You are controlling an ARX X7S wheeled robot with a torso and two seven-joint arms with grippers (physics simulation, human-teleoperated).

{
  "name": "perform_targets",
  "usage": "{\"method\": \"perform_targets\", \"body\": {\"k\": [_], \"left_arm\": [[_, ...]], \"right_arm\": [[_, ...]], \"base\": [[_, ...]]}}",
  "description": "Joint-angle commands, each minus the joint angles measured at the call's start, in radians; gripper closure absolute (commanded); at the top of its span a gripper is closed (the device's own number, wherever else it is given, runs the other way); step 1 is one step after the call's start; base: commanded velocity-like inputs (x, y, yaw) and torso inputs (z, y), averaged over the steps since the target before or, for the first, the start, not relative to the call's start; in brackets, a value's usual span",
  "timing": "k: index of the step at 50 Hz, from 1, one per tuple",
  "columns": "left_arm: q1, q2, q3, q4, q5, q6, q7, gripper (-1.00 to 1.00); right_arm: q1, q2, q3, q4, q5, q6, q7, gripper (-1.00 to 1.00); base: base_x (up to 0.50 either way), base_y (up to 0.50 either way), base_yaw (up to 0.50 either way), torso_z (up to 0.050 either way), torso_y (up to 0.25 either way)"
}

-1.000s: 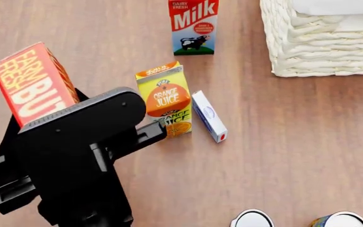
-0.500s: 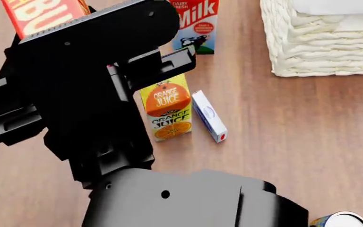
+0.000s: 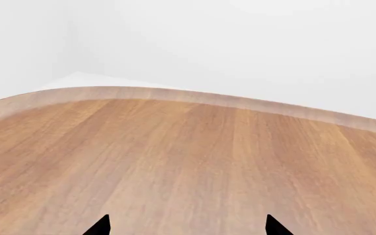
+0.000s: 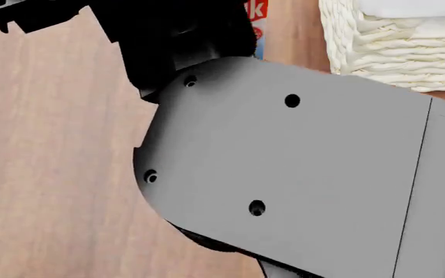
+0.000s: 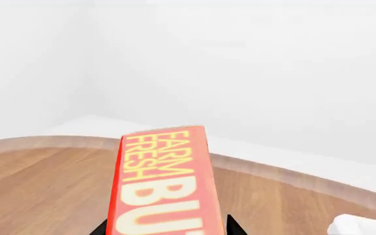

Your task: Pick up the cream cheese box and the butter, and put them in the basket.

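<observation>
The butter [image 5: 165, 186], a red box with yellow "FARM FRESH BU" lettering, stands between the two black fingertips of my right gripper [image 5: 167, 227], which is shut on it and holds it above the wooden table. My left gripper [image 3: 188, 227] is open, its fingertips [image 3: 101, 226] wide apart over bare wood with nothing between them. The white wicker basket [image 4: 385, 52] shows at the top right of the head view. A big grey arm link [image 4: 300, 174] fills most of that view, so the cream cheese box is hidden.
A sliver of the milk carton [image 4: 258, 23] shows above the grey link, left of the basket. The table's curved far edge [image 3: 175, 95] lies ahead of both wrists, with a white wall beyond. A small white shape [image 5: 364, 226] sits low in the right wrist view.
The arm carrying the butter has swung up and across the head view. Its grey link now covers the orange juice carton and the cream cheese box, and the butter has left that view.
</observation>
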State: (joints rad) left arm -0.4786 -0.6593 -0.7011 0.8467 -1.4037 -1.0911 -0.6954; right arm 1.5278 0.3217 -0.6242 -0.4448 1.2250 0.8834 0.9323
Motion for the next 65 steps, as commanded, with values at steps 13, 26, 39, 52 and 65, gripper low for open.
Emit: {"method": "perform_targets", "body": {"k": [13,26,39,52,65], "left_arm": [[0.006,-0.006,0.000,-0.005,-0.003,0.014,-0.002,-1.00],[0.006,-0.002,0.020,-0.006,0.014,0.019,0.003,-1.00],[0.009,-0.007,0.022,-0.007,0.010,0.025,0.004,-1.00],[0.009,-0.010,0.029,-0.007,0.011,0.031,0.001,-1.00],[0.014,-0.011,0.030,-0.009,0.015,0.039,0.003,-1.00]], "right_arm": [[0.360,0.069,0.114,0.216,-0.006,0.096,-0.076,1.00],[0.545,0.105,0.087,0.398,-0.075,0.145,-0.155,1.00],[0.618,0.137,0.079,0.507,-0.113,0.165,-0.190,1.00],[0.786,0.137,-0.038,0.771,-0.266,0.172,-0.350,1.00],[0.828,-0.052,0.172,1.154,-0.815,0.201,-0.699,1.00]], "base": [[0.00,0.00,0.00,0.000,0.002],[0.00,0.00,0.00,0.000,0.002],[0.00,0.00,0.00,0.002,0.002],[0.00,0.00,0.00,0.000,0.002],[0.00,0.00,0.00,0.000,0.002]]}}
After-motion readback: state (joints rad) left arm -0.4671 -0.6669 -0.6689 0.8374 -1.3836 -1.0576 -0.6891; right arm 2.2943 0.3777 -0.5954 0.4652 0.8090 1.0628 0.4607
